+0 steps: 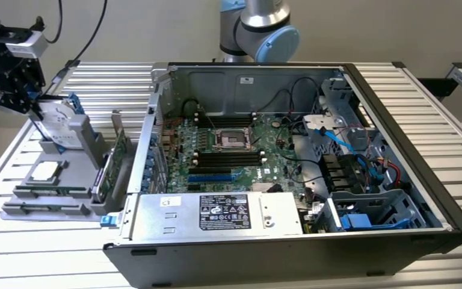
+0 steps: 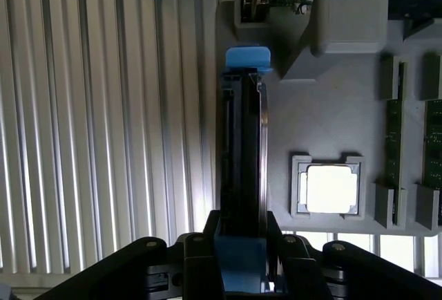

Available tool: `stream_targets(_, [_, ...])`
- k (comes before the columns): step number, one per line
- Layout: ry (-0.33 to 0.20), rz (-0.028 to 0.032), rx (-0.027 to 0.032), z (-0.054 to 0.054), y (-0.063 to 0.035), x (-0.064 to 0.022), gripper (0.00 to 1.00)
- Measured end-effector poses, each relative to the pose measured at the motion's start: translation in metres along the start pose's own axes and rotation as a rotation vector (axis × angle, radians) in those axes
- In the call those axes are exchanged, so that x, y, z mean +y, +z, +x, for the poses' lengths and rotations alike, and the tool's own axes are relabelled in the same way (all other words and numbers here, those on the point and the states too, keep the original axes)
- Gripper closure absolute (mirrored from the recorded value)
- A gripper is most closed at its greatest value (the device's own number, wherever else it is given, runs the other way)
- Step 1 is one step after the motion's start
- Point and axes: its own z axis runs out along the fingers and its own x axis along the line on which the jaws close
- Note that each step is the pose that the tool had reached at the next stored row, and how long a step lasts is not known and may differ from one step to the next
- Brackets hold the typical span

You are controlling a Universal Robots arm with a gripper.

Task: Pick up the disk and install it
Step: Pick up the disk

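Observation:
The disk (image 1: pixel 55 123), a silver drive with a white label in a blue carrier, stands on edge in a grey holder (image 1: pixel 50 205) at the exterior view's left. My gripper (image 1: pixel 32 103) reaches down onto its upper end. In the wrist view the disk (image 2: pixel 242 148) runs edge-on away from the camera, its blue tab at the far end. There my gripper (image 2: pixel 240 227) is shut on the disk, with one black finger (image 2: pixel 211 234) pressed on each side of the near blue end.
The holder (image 2: pixel 331 120) also carries a square silver CPU chip (image 1: pixel 45 171) (image 2: pixel 331 189) and green circuit cards (image 1: pixel 118 162) (image 2: pixel 394 141). An open computer case (image 1: pixel 391 120) lies to the exterior view's right, with blue-lined drive bays (image 1: pixel 375 211) at its near right corner. The table is slatted metal.

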Motion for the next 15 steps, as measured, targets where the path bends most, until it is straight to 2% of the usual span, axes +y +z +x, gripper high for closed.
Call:
stream_targets(3, [0.000, 0.0001, -0.0001, 0.0000, -0.0003, 0.0000, 0.66])
stream_targets(7, [0.000, -0.0035, 0.0002, 0.0000, -0.0002, 0.0000, 0.66])
stream_targets(15, [-0.001, -0.0066, 0.0002, 0.0001, 0.0008, -0.0001, 0.66])
